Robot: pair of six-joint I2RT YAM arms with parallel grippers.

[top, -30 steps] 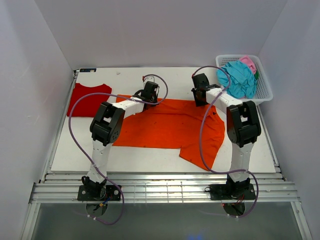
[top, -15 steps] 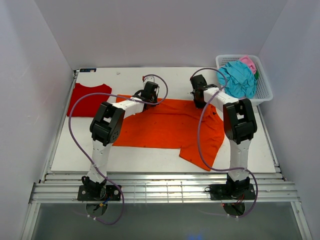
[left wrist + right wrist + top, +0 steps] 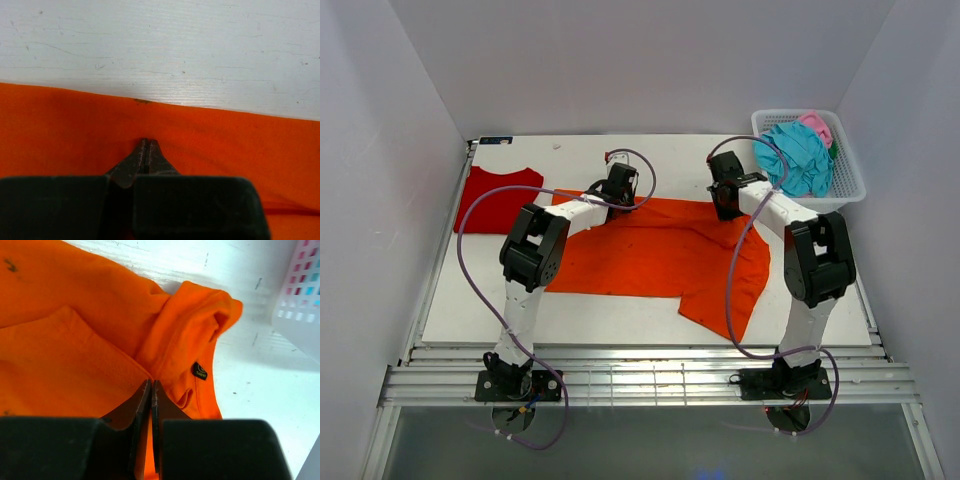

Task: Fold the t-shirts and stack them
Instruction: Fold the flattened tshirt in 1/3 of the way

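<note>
We see an orange shirt (image 3: 660, 255) spread flat across a white table (image 3: 620, 320). The left gripper (image 3: 146, 150) is clenched on the orange shirt's far edge, its fingers pressed together and the cloth puckering at the tips. The right gripper (image 3: 151, 392) is pinched tight on a fold at the orange shirt's far right corner, beside a small black label (image 3: 200, 371). A red shirt (image 3: 498, 200) lies flat just left of the orange shirt. To its far right, a basket (image 3: 848, 185) holds a teal shirt (image 3: 795, 155) and a pink shirt (image 3: 817, 125).
</note>
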